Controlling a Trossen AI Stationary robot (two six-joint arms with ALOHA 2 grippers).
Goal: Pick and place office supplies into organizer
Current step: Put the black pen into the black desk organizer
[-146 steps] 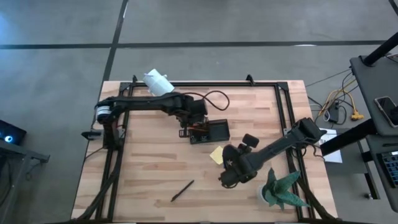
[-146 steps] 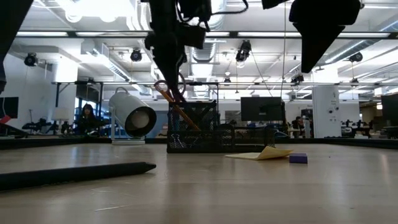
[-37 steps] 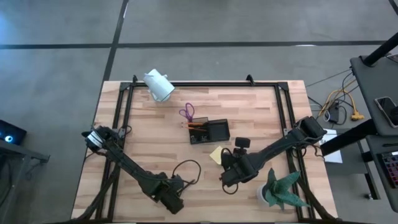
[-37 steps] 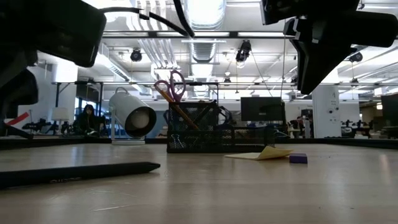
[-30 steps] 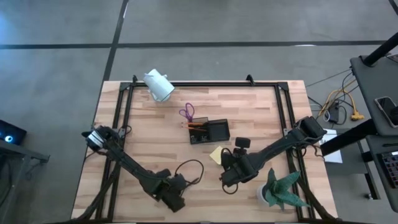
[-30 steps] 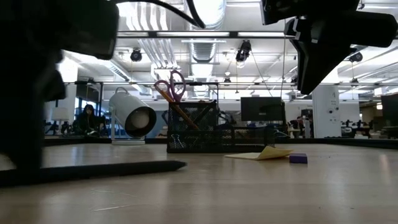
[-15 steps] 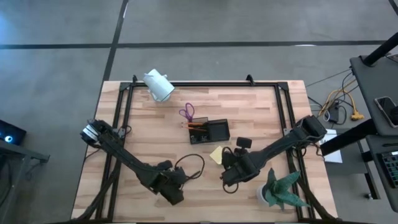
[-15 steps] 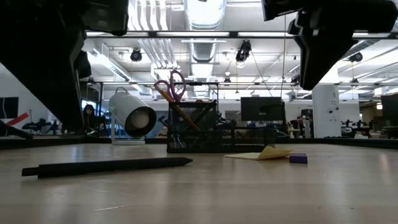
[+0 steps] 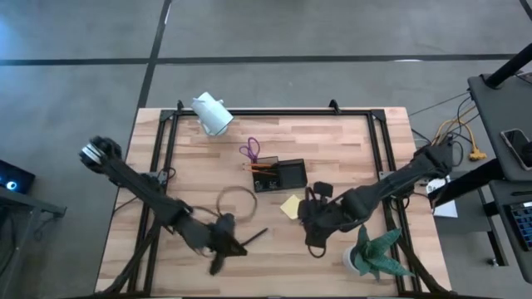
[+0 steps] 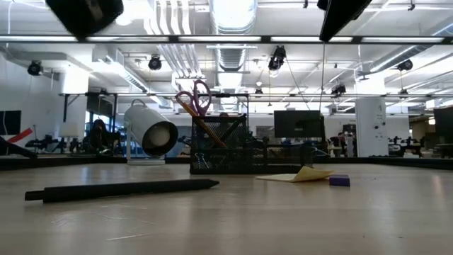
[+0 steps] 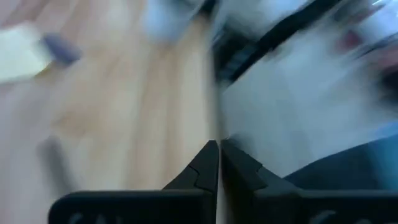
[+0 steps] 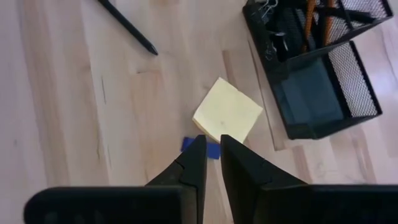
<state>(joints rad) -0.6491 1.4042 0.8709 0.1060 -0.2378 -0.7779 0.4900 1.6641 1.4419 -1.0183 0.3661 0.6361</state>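
Counted on the tabletop

One black pen, one yellow sticky-note pad, one small purple piece, one mesh organizer holding one pair of purple-handled scissors, one white cylindrical lamp, one green plant.

Wooden table bears organizer; sticky pad; pen.

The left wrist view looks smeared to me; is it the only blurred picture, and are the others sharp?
Left wrist view: heavy motion smear, only the shut left hand reads clearly. Right wrist view: sharp on the sticky-note pad and organizer. High view: the left arm's end near the black pen is slightly smeared. Low view: sharp, with bright ceiling lights.
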